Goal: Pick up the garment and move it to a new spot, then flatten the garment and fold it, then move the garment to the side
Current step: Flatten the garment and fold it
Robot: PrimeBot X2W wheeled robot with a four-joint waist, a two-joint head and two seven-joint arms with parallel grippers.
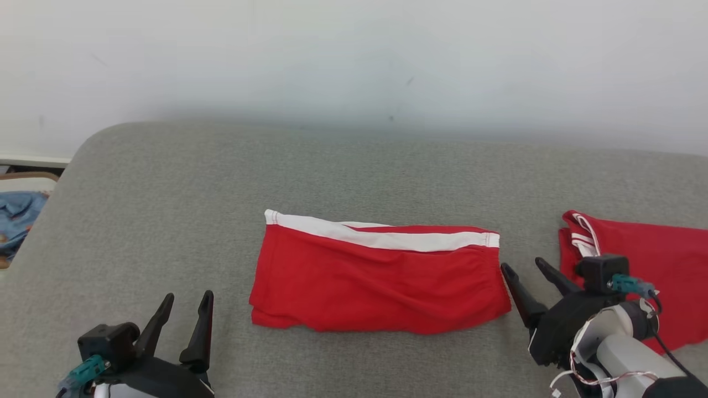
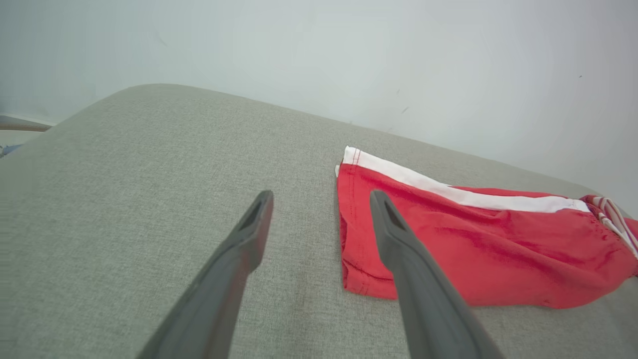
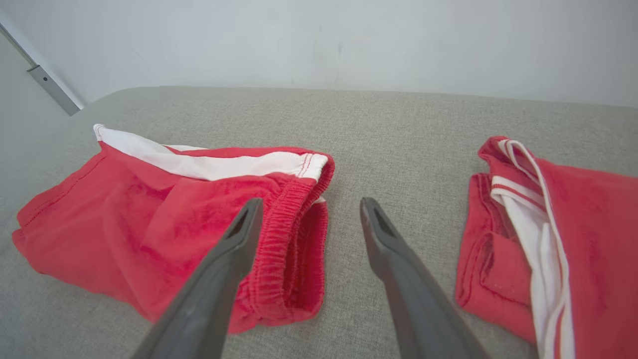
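Grippers sat nearest, at the bottom of the head view. The left gripper point(image 1: 188, 296) was in the lower left corner and the right gripper point(image 1: 521, 265) in the lower right. Both had their dark fingers spread wide, with nothing between them.

Just above them, in the middle of the frame, the folded red garment point(image 1: 376, 282) lay flat on the grey padded surface point(image 1: 166, 193). It made a tidy oblong with a white stripe point(image 1: 387, 239) along its upper edge. Its long axis ran left to right across the frame, so each short end faced one gripper.

The right gripper was the nearer of the two. Its inner fingertip stood just beside the garment's right end, where the right wrist view showed the gathered elastic waistband point(image 3: 294, 219) doubled over. The left gripper was lower in the frame and clearly apart from the left hem.

The fold looked finished, so the remaining step was probably moving the garment to the side. For that, the right gripper would likely need to reach inward along the long axis and take one end.

At the right edge of the frame, apart from the first, lay a second red garment point(image 1: 652, 249) with white trim. Part of it was hidden behind the right wrist.

Farther up, the surface curved away to a pale wall point(image 1: 354, 55). Some blue cloth point(image 1: 19, 218) showed at the far left edge, off the surface.
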